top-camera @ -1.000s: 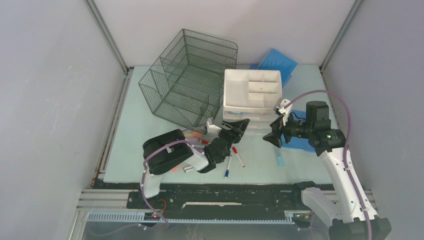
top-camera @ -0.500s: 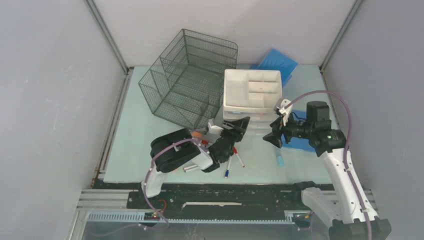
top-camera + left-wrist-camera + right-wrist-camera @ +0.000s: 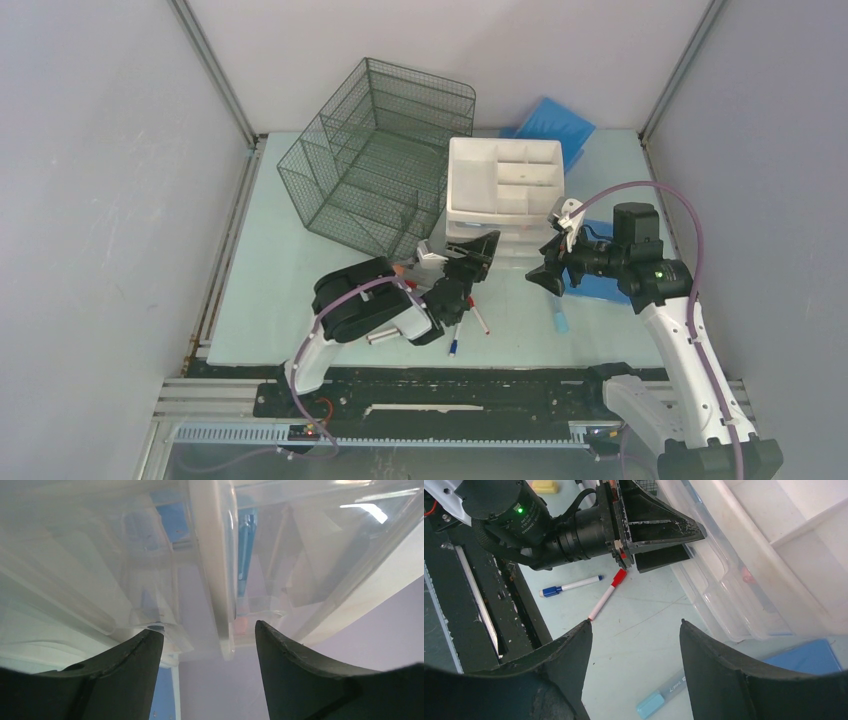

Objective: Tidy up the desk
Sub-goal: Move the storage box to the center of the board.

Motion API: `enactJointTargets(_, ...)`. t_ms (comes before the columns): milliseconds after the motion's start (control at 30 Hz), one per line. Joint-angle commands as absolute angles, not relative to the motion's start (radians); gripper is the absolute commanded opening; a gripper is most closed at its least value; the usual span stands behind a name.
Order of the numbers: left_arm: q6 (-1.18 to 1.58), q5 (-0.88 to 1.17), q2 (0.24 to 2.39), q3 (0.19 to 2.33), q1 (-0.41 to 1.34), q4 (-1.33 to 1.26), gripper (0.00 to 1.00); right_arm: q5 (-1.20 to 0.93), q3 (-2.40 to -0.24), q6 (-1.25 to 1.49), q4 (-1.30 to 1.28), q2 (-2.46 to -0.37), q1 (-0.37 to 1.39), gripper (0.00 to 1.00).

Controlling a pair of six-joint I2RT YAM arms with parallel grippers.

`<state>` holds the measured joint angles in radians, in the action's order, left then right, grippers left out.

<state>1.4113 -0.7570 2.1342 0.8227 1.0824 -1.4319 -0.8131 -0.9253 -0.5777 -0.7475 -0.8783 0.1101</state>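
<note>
The pale mint-green desk [image 3: 270, 290] holds a white plastic drawer unit [image 3: 505, 190] at the back middle. My left gripper [image 3: 484, 250] is open and empty, its fingertips right at the unit's clear lower drawer fronts [image 3: 215, 570], one finger on each side of the white divider. My right gripper [image 3: 546, 276] is open and empty, hovering above the desk just right of the drawers. Below the grippers lie a red-capped marker [image 3: 606, 595], a blue-capped marker [image 3: 571, 586] and a light-blue highlighter [image 3: 664, 695].
A dark wire-mesh organizer [image 3: 375, 160] lies tipped at the back left. A blue folder [image 3: 553, 125] leans behind the drawers. A blue notebook [image 3: 602, 287] lies under the right arm. Orange and yellow small items [image 3: 392, 268] sit by the left arm.
My left arm has shifted to the right and pushed its gripper closer to the drawer fronts. The right arm has not moved.
</note>
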Motion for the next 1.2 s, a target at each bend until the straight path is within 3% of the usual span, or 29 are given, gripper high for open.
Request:
enactJointTargets(0, 1.375, -0.801, 2.144, 0.866, 1.075, -1.514, 0.7, -0.824, -0.96, -0.575, -0.731, -0.864, 0.103, 0.72)
enactJointTargets(133, 1.378, -0.793, 2.147, 0.871, 1.071, -1.516, 0.66, -0.824, -0.96, -0.577, -0.731, -0.864, 0.103, 0.72)
enactJointTargets(233, 1.398, -0.766, 2.15, 0.875, 1.064, -1.517, 0.55, -0.822, -0.96, -0.579, -0.732, -0.865, 0.103, 0.72)
enactJointTargets(367, 1.398, -0.741, 2.135, 0.864, 1.058, -1.52, 0.48, -0.821, -0.961, -0.582, -0.733, -0.867, 0.103, 0.72)
enactJointTargets(1167, 1.395, -0.646, 1.996, 0.695, 1.079, -1.525, 0.53, -0.827, -0.96, -0.584, -0.738, -0.862, 0.091, 0.72)
